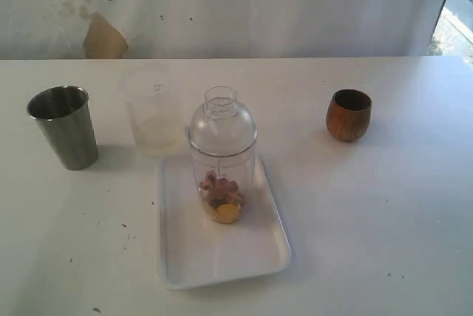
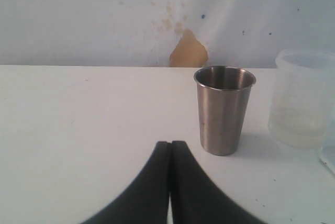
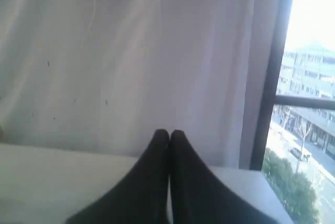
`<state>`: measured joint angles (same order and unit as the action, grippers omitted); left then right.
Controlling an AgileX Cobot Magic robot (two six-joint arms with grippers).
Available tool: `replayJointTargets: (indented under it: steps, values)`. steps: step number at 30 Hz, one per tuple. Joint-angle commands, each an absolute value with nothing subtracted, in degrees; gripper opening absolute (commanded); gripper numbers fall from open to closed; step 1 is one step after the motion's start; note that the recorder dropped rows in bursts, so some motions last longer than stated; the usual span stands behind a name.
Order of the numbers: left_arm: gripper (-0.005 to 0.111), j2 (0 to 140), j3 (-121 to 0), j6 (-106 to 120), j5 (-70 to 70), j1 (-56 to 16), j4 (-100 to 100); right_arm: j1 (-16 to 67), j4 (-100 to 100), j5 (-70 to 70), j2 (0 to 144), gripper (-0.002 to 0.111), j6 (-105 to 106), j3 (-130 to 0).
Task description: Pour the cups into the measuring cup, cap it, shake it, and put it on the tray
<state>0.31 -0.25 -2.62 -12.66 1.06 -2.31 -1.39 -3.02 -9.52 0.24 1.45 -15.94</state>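
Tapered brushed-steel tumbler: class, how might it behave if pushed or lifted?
The tapered brushed-steel tumbler stands on its narrower end, so a push near the rim would probably tip it. Its smooth metal wall may slip in a grip. It looks rigid and unlikely to crush.

right claw: tips pressed together, empty | white curtain behind | window beside curtain, buildings outside
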Motion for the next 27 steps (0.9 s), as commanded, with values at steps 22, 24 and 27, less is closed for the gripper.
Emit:
replayJointTargets:
  steps: [22, 24, 27]
  values:
    - [0.000, 0.0, 0.0, -2.7, -12.1, 0.9, -2.0, -1.7, -2.8, -20.2, 0.0, 0.000, 1.3, 0.0]
    - [0.000, 0.0, 0.0, -2.7, -12.1, 0.9, -2.0, -1.7, -2.8, -20.2, 0.0, 0.000, 1.3, 0.0]
    - [0.000, 0.0, 0.0, -2.7, -12.1, 0.9, -2.0, -1.7, -2.8, -20.2, 0.0, 0.000, 1.3, 0.0]
